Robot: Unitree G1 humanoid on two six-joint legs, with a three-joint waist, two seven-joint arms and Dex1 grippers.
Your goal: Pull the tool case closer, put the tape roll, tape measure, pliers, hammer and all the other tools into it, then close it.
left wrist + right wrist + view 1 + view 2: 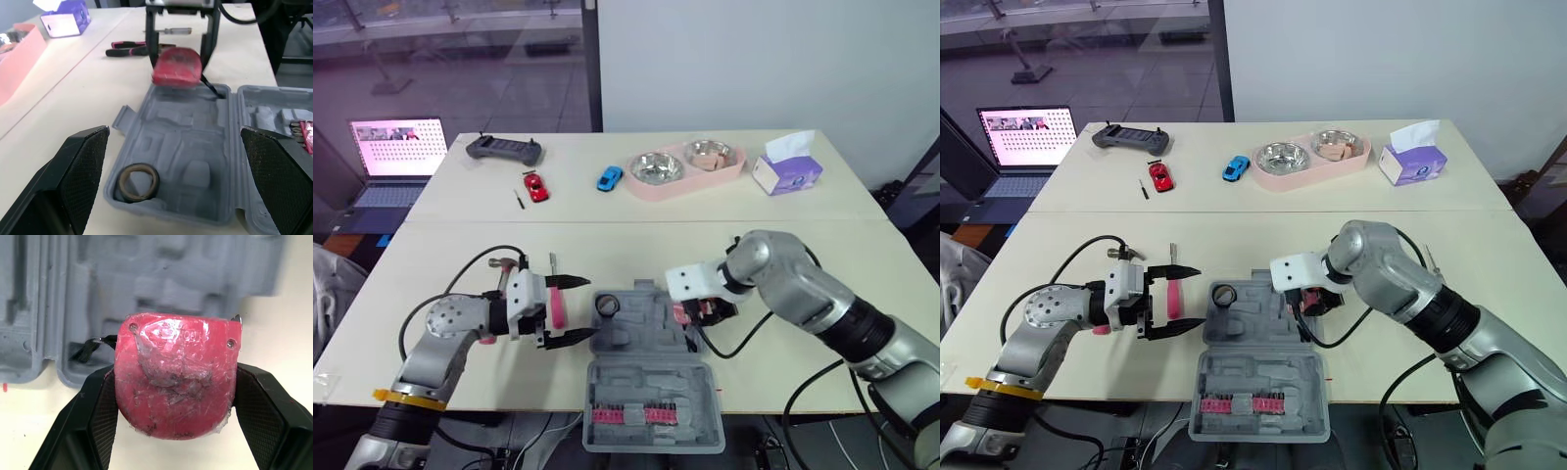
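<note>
The grey tool case lies open near the table's front edge, with the tape roll in a pocket of its far half and red bits in the near half. My right gripper is shut on the red tape measure, holding it just above the case's right rim. My left gripper is open just left of the case with nothing between its fingers. A pink-handled screwdriver lies beneath it. A hammer head shows behind my left wrist. Pliers lie on the table beyond the case.
At the back of the table stand a pink tray with two steel bowls, a purple tissue box, a red toy car, a blue toy car and a black controller. A laptop sits off to the left.
</note>
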